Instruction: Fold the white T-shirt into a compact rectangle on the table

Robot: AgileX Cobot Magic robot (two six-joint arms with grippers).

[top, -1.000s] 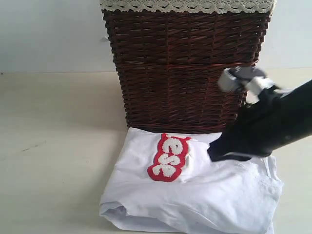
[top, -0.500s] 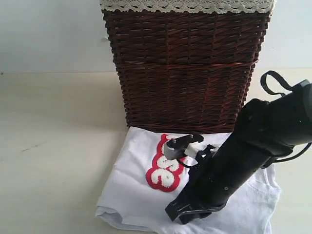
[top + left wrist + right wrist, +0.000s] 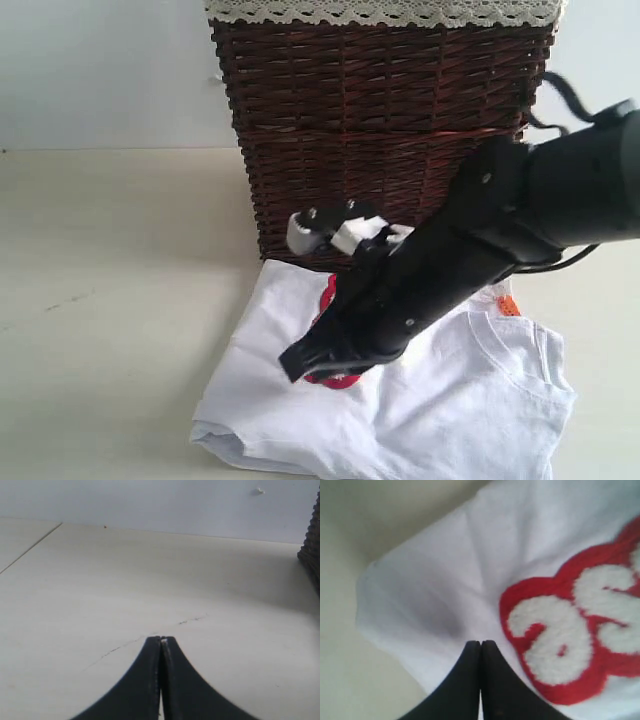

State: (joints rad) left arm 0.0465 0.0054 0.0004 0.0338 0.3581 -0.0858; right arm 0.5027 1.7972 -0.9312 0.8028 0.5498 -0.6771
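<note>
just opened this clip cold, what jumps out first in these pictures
The black right arm cuts across the middle of the exterior view, its right gripper shut over the white T-shirt, beside the fuzzy red-outlined lettering. Behind the shirt a tall dark wicker basket with lace trim stands on the pale table. The left gripper is shut over bare table, away from the shirt.

Looks like a plain staged workspace: bare cream tabletop, blank pale wall, wicker basket (lace-trimmed, laundry-style) beyond the fingers.
</note>
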